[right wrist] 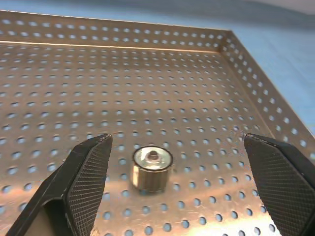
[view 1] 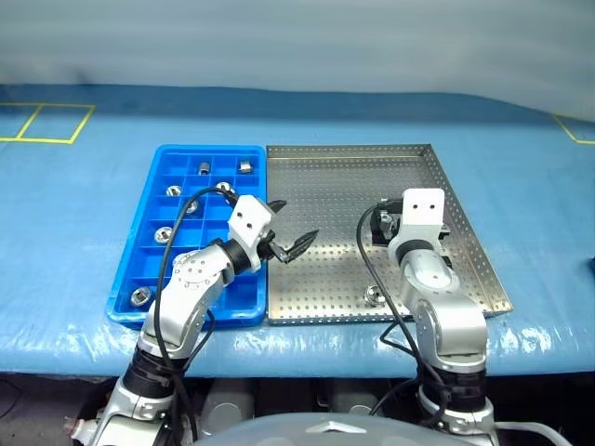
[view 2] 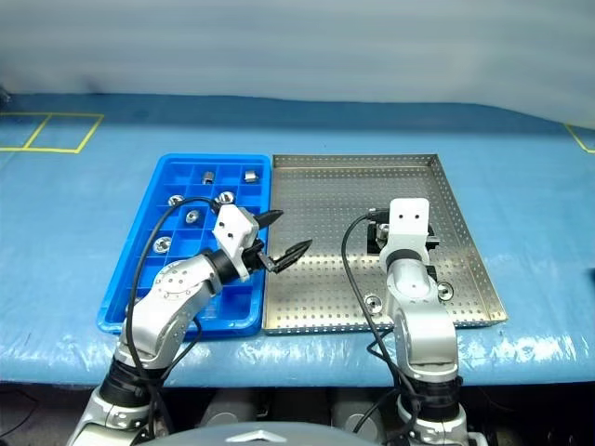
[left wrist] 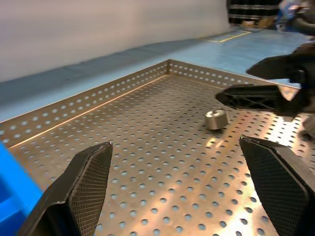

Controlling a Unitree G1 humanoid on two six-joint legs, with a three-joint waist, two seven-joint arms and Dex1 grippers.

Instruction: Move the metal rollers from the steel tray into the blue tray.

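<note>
Now, roller (right wrist: 152,167): small, hard, slick metal, I judge; I'd pinch its round sides
Right gripper (right wrist: 179,187): wide, empty, roller at 12 o'clock
Left gripper (view 1: 291,226): wide, empty

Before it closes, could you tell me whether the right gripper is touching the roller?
Apart: the right wrist view shows the roller between the open right gripper, bare tray on both sides.

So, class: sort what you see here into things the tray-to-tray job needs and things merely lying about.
Job:
- metal rollers
- steel tray
- blue tray
- left gripper
- right gripper

Lying about:
- blue table cover
- yellow tape marks
</note>
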